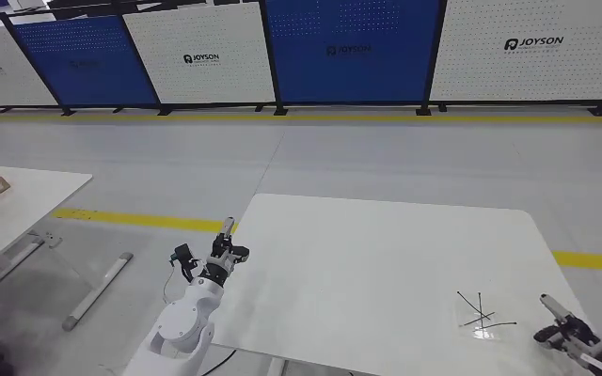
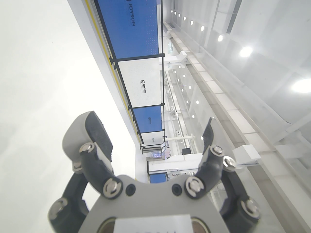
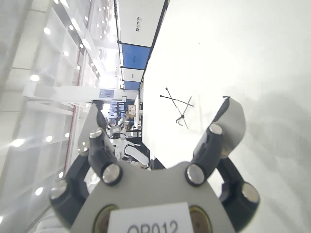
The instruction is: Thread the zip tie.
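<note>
Thin black zip ties (image 1: 482, 316) lie crossed in a small pile on the white table (image 1: 376, 273) near its front right corner; in the right wrist view the zip ties (image 3: 178, 106) lie a short way beyond the fingertips. My right gripper (image 3: 160, 107) is open and holds nothing; in the top view the right gripper (image 1: 555, 315) sits just right of the pile, at the table's right edge. My left gripper (image 2: 155, 127) is open and empty; the left gripper (image 1: 227, 235) hovers at the table's left edge, far from the ties.
Blue and white pegboard panels (image 1: 348, 47) line the back of the room behind a yellow floor line (image 1: 141, 220). Another white table (image 1: 28, 193) stands at the left.
</note>
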Tool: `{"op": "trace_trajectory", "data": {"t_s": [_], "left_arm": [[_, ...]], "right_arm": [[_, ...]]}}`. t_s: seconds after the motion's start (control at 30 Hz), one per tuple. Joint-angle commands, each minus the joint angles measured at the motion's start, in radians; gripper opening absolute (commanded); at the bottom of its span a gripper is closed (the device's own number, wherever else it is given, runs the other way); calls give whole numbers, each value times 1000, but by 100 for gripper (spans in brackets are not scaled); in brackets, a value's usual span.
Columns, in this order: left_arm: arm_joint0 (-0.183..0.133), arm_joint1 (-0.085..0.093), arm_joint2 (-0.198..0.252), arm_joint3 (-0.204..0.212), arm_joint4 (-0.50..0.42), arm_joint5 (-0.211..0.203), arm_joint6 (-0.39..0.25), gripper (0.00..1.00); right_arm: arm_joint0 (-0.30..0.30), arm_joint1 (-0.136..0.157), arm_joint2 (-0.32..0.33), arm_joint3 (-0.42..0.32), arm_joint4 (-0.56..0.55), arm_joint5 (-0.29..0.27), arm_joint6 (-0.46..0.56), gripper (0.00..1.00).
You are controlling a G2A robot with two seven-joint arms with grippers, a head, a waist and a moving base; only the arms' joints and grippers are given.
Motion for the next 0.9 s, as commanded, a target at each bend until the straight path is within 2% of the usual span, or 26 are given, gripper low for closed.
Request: {"op": "trace_trajectory", "data": {"t_s": [0.0, 0.27, 0.37, 0.87], "left_arm": [[0, 0, 0, 0, 0, 0, 0, 100], [0, 0, 0, 0, 0, 0, 0, 100], [0, 0, 0, 0, 0, 0, 0, 100], [0, 0, 0, 0, 0, 0, 0, 100]], "right_arm": [[0, 0, 0, 0, 2, 1, 0, 100], [0, -1, -7, -7, 3, -7, 0, 100], [3, 1, -32, -15, 10, -50, 49, 100], [16, 2, -55, -3, -29, -48, 7, 100]]}}
